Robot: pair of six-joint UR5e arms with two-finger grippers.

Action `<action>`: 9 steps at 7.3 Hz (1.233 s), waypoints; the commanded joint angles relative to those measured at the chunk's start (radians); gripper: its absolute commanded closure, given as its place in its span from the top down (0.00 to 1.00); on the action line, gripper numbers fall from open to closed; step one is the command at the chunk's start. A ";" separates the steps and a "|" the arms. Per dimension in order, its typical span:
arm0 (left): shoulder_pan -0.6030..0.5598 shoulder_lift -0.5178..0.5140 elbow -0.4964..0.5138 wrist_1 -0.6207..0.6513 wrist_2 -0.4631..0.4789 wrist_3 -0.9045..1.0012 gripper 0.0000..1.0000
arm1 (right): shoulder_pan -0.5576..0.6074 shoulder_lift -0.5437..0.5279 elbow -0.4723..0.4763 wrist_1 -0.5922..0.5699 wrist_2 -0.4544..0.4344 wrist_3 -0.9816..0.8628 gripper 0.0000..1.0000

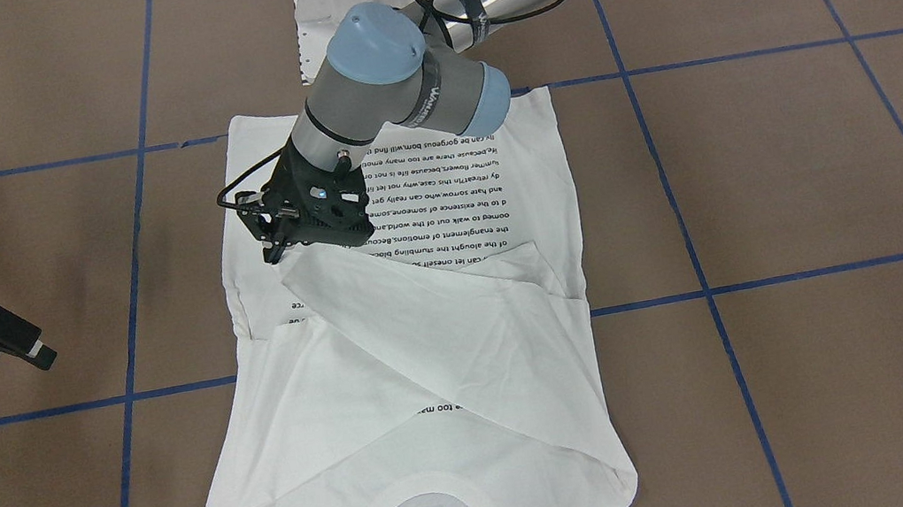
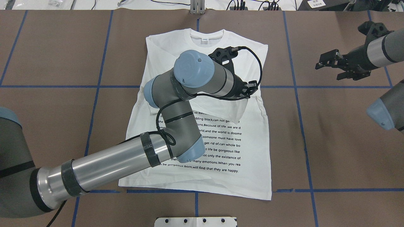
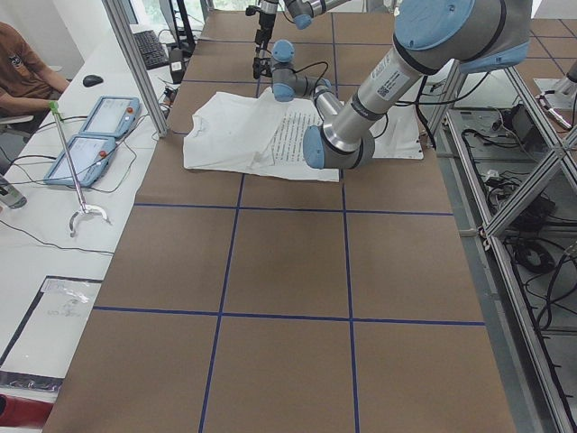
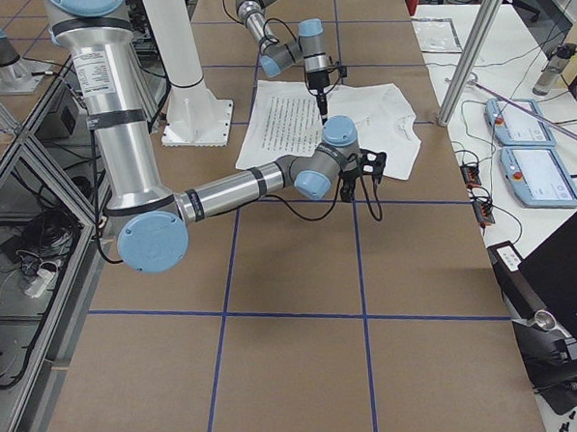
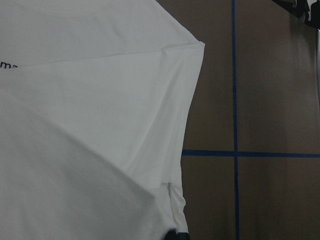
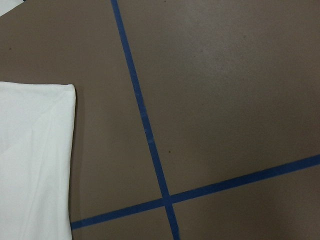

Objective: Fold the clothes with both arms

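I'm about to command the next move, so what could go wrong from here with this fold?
1. The left gripper sits at the cuff of the sleeve; lifting off may drag the sleeve back.
2. The sleeve lies diagonally over the shirt, so the fold may end skewed.
3. The right gripper is off the shirt; nothing pins it.

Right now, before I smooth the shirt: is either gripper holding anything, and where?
The left gripper seems to pinch the T-shirt by its folded-over sleeve, at the cuff end. The right gripper hangs open and empty, off the cloth.
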 commanded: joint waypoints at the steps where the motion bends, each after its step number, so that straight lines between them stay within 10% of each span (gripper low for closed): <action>1: 0.036 -0.082 0.115 -0.046 0.059 0.000 0.00 | 0.000 -0.004 -0.001 0.000 -0.006 -0.001 1.00; 4: 0.039 -0.107 0.195 -0.127 0.126 0.000 0.00 | -0.001 -0.009 -0.001 0.000 -0.009 -0.001 1.00; 5: 0.037 -0.115 0.212 -0.140 0.128 -0.001 0.19 | -0.001 -0.009 0.000 0.000 -0.009 0.000 1.00; 6: 0.037 -0.121 0.211 -0.140 0.130 -0.001 0.74 | -0.001 -0.011 0.005 0.000 -0.011 0.010 1.00; 9: 0.021 -0.060 0.087 -0.073 0.102 -0.034 0.75 | -0.071 -0.011 0.069 0.002 -0.023 0.112 1.00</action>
